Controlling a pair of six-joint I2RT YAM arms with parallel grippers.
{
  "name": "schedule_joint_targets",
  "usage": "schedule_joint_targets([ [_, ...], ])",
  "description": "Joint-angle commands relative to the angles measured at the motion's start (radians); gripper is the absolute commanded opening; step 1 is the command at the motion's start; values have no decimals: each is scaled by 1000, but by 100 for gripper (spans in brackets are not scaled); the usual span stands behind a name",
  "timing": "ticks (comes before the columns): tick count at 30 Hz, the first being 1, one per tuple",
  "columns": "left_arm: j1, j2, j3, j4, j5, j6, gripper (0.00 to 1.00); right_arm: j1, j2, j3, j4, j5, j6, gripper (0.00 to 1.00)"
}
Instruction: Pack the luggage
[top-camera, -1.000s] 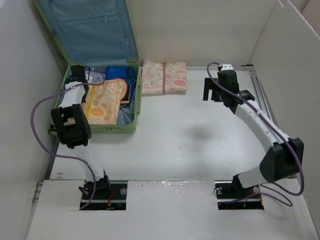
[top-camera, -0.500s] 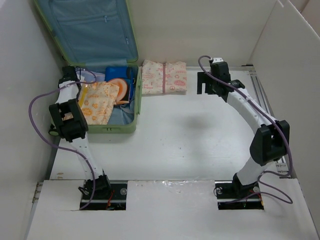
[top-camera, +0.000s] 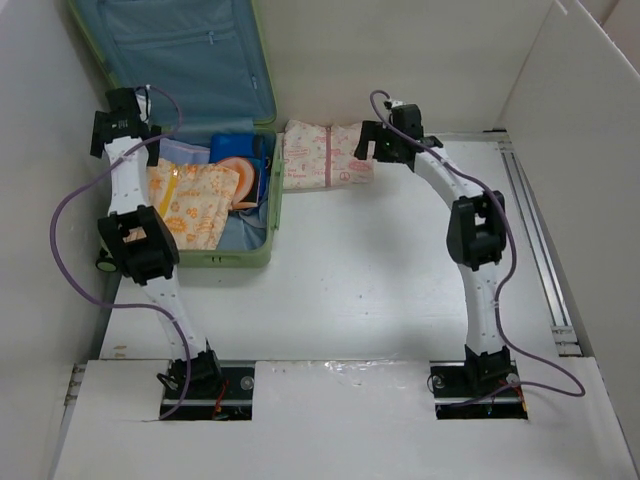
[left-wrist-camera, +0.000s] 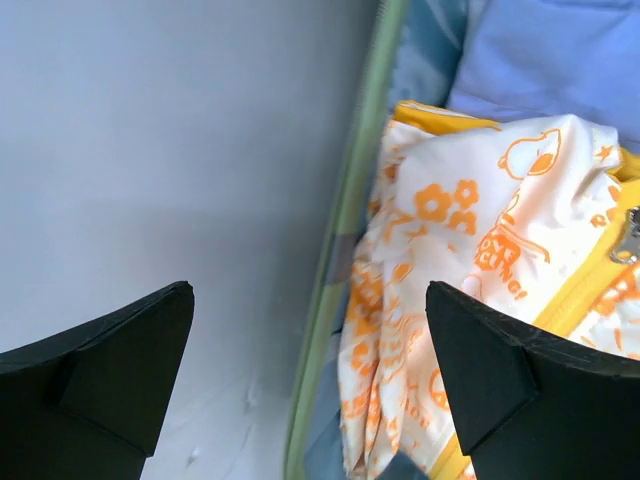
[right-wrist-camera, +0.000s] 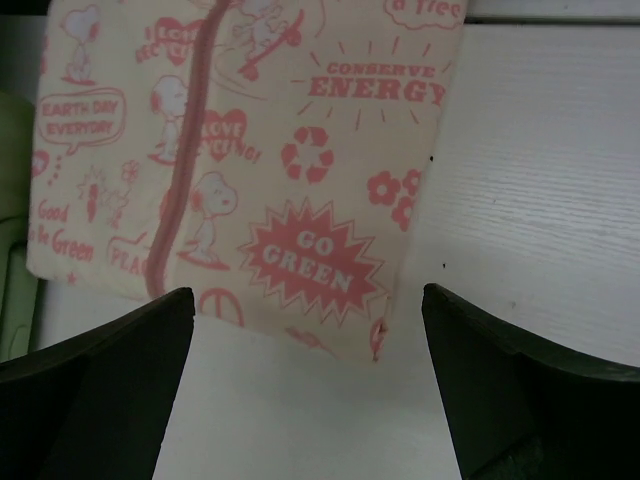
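Note:
The light-green luggage (top-camera: 274, 205) lies open at the far left, its blue-lined lid (top-camera: 180, 60) standing up. An orange-print pouch (top-camera: 195, 200) lies flat in its base, beside a blue item (top-camera: 235, 145) and a peach round thing (top-camera: 240, 170). My left gripper (top-camera: 122, 135) hovers open and holding nothing over the luggage's left rim (left-wrist-camera: 335, 300), with the orange-print pouch (left-wrist-camera: 470, 260) just to its right. A pink-print pouch (top-camera: 320, 155) lies on the table right of the luggage. My right gripper (top-camera: 372, 145) is open above the near right corner of the pink-print pouch (right-wrist-camera: 250, 150), nothing between its fingers.
White walls close in the table on the left, back and right. The left wall (left-wrist-camera: 150, 150) is close beside my left gripper. A metal rail (top-camera: 535, 220) runs along the right side. White tabletop (top-camera: 360, 270) stretches in front of the luggage and pouch.
My left gripper opened, let go of the orange-print pouch inside the luggage and drew back to the far left rim. My right arm swung left to the pink-print pouch.

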Motion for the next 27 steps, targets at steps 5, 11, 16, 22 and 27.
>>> schedule_joint_targets([
  [5, -2, -128, -54, -69, -48, -23, 92, -27, 196, 121, 138, -118, 197, 100],
  [11, 7, -137, -131, -98, 65, -127, 85, 10, 251, 86, 150, -146, 238, 97],
  [16, 7, -137, -140, -142, 128, -146, 83, 19, 251, -16, 224, -195, 342, 80],
  [22, -14, -148, -129, -173, 349, -155, 74, -4, 262, -16, 224, -273, 355, 7],
  [27, -196, -177, -189, -173, 426, -128, 69, -65, 69, -260, 246, -327, 251, 0],
])
